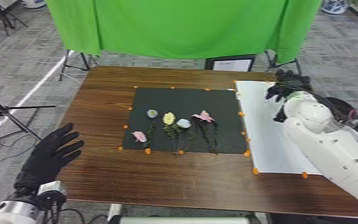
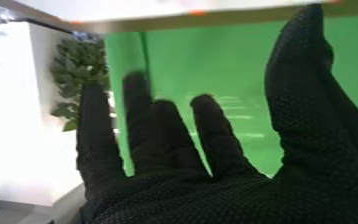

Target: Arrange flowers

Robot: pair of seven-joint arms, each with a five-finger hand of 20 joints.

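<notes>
Your flowers (image 1: 169,119) lie on the dark mat (image 1: 189,100) on the bench (image 1: 113,180). They look light, with bendy stems and petals that could crush, so pinch mid-stem. Neighbouring stems lie close and may snag. Your right robot hand (image 1: 291,82) is wide and empty by the white board's (image 1: 266,142) far end; your left robot hand (image 1: 49,157) is partly open.

table (image 1: 100,175): brown, wood-grained | mat (image 1: 229,100): black | cloth (image 1: 184,30): green | rightmost flower (image 1: 203,116): pink
</notes>
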